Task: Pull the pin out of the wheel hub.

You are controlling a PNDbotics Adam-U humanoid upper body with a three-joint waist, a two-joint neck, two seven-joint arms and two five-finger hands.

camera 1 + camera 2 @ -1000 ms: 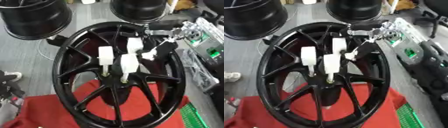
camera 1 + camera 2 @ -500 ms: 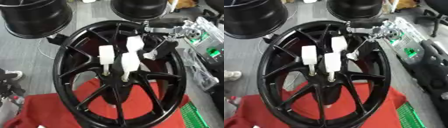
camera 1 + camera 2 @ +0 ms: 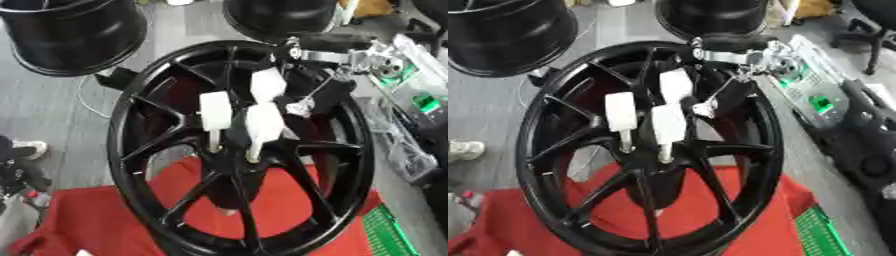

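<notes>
Left eye view
Wheel hub: your black spoked wheel hub (image 3: 175, 150) lies nearly flat, face up, its lower rim on a red cloth (image 3: 114, 225).
Pins: three white pins stick out of the hub's centre. One white pin (image 3: 215, 116) sits on the left, a second white pin (image 3: 262, 127) just beside it on the right, a third white pin (image 3: 268, 84) above them and farther back.
Right hand: your right hand (image 3: 346, 50) comes in from the upper right and lies over the top of the rim, black and silver. Its fingers are at the upper pin. A small white piece (image 3: 302, 106) near the upper pin is part of one of its fingers.
Fingers: you cannot tell whether they are spread or curled; the hand is blurred here.
Floor: grey, with a black rim (image 3: 74, 35) at the far left and another black rim (image 3: 280, 17) at the far middle.
Green crate: corner of a green crate (image 3: 389, 235) at the near right edge of the cloth.

Right eye view
Wheel hub: same stance, the three pins seated in the centre, shafts pointing down into the hub.
Right hand: at the top of the rim, beside a grey case (image 3: 811, 85) with green parts that lies on the floor to the right.
Left hand: seen at the far left edge of both views.
</notes>
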